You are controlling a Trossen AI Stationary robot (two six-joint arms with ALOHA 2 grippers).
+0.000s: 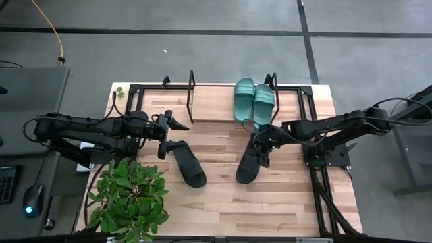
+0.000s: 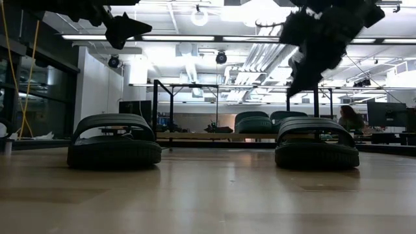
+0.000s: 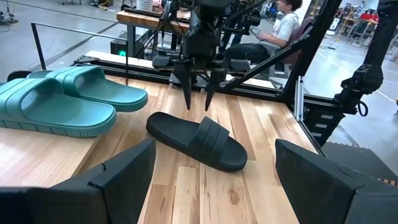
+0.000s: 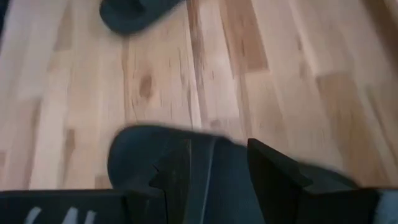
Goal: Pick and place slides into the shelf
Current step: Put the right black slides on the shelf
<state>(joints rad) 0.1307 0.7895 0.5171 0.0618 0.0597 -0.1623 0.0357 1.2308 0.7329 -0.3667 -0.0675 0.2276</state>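
Note:
Two teal slides (image 1: 254, 101) lie side by side, soles down, on the right part of the shelf (image 1: 214, 109) at the table's far edge. Two black slides rest soles down on the tabletop: the left one (image 1: 188, 162) and the right one (image 1: 248, 165). My right gripper (image 3: 198, 102) points down, open, just above the far end of the right black slide (image 3: 199, 140), clear of it. My left gripper (image 1: 170, 135) hovers wide open above the table, near the far end of the left black slide, with nothing between its fingers.
A potted green plant (image 1: 128, 199) stands at the table's near left corner. The shelf's black upright frames (image 1: 191, 94) rise at the far edge, and its left part is bare board. Bare wood lies between the two black slides. A person sits beyond the table (image 3: 283, 28).

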